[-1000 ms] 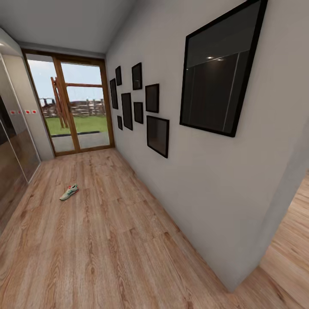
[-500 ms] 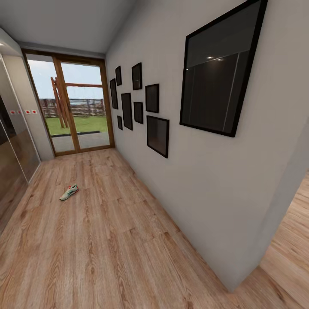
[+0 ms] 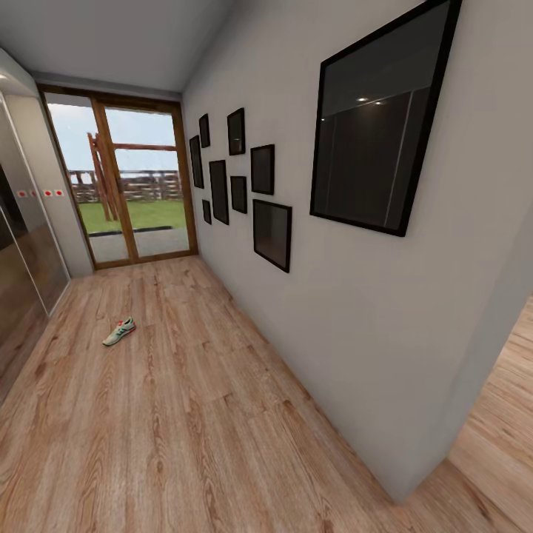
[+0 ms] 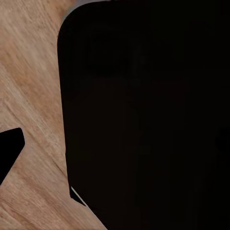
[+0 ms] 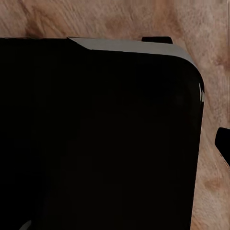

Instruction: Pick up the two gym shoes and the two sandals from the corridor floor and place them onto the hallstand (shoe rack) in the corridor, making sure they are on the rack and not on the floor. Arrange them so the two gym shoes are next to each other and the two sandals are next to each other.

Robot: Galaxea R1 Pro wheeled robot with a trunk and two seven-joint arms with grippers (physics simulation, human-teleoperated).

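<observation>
Cream-white gym shoe (image 3: 118, 332) lies alone on the wood-plank corridor floor (image 3: 185, 414), far ahead near the glass door (image 3: 122, 192), well clear of either tool, whose openings I cannot tell

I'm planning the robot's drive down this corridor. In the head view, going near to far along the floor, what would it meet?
Bare corridor floor → one gym shoe lying on the planks → the glass door at the far end, with grass and a wooden fence outside.
</observation>
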